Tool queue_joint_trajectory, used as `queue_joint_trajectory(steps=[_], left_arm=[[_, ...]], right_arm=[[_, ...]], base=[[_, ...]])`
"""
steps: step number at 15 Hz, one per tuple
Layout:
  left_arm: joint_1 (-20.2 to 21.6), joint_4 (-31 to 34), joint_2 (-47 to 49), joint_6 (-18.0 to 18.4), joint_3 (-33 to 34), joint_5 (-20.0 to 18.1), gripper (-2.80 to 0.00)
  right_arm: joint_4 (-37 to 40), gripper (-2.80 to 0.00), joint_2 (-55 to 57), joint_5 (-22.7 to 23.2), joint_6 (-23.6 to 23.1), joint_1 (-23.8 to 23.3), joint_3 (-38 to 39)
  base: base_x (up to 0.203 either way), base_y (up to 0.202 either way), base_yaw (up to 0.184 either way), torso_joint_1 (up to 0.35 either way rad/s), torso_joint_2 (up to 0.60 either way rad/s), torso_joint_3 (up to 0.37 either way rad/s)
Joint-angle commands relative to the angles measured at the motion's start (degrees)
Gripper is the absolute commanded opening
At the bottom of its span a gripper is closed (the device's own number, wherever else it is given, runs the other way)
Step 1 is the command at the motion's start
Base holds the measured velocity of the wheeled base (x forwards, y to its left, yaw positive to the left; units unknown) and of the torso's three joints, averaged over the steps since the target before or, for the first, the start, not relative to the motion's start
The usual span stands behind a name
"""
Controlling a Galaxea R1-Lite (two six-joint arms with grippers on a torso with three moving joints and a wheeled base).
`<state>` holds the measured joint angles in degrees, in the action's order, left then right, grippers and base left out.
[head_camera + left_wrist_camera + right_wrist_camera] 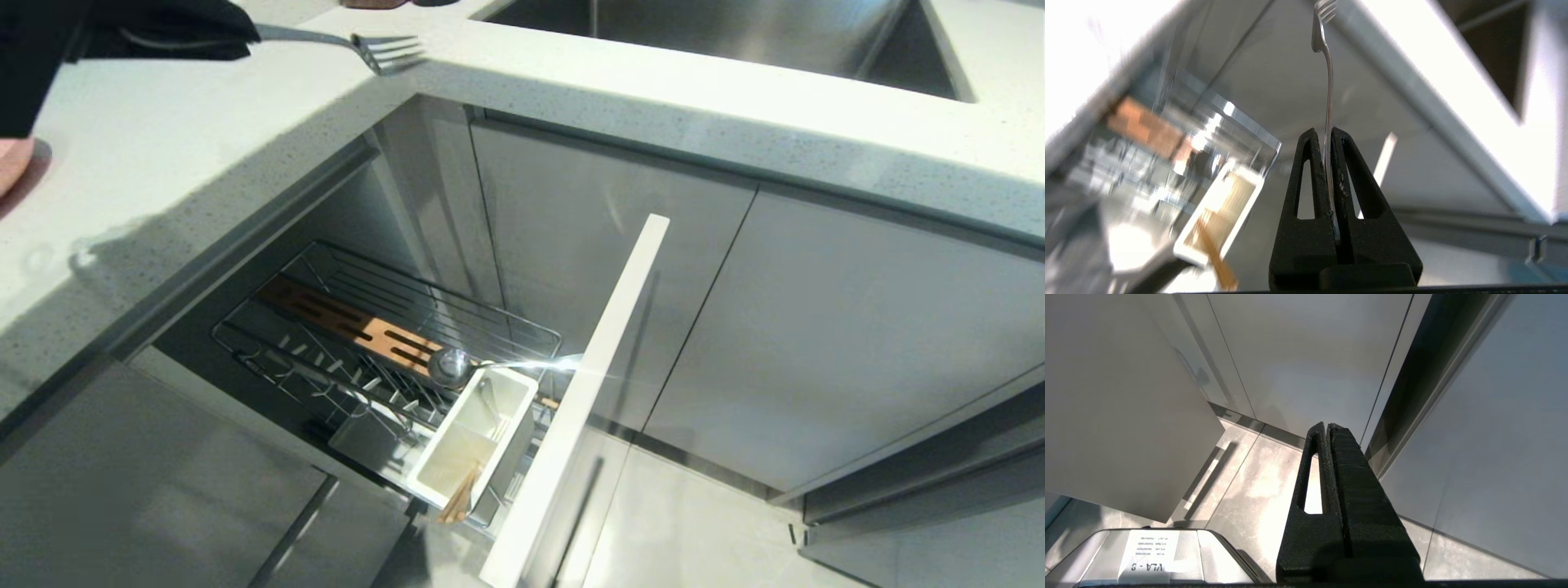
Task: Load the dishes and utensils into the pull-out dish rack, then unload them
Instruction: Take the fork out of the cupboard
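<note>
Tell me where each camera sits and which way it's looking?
Head view: up on the robot's head, facing down at the counter and pull-out dish rack; left claw holds the fork.
Left wrist view: behind the left claw, shut on the fork, facing the rack.
Right wrist view: behind the shut right claw, facing cabinets and floor.
Shared: head and left wrist both show fork, rack, chopsticks.

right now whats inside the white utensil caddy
Only the chopsticks, leaning out of the near end of the caddy; its far compartment looks empty. The caddy's floor under them is hidden.
</note>
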<state>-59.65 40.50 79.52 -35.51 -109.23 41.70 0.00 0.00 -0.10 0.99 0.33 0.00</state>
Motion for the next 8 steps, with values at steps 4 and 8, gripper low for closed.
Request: queue_joint_trajectory(steps=[4, 8], left_arm=[[2.46, -4.3, -1.22, 3.09, -0.2, 7.46, -2.8], [13.98, -6.63, -2.82, 3.56, -0.2, 8.26, -2.8]], right_arm=[[-0.01, -2.8, 0.0, -0.01, 0.05, 0.02, 0.09], [-0.07, -2.8, 0.0, 0.01, 0.0, 0.02, 0.09]], base=[[0.0, 0.0, 0.0, 0.0, 0.0, 0.0], [0.0, 0.0, 0.0, 0.0, 0.0, 0.0]])
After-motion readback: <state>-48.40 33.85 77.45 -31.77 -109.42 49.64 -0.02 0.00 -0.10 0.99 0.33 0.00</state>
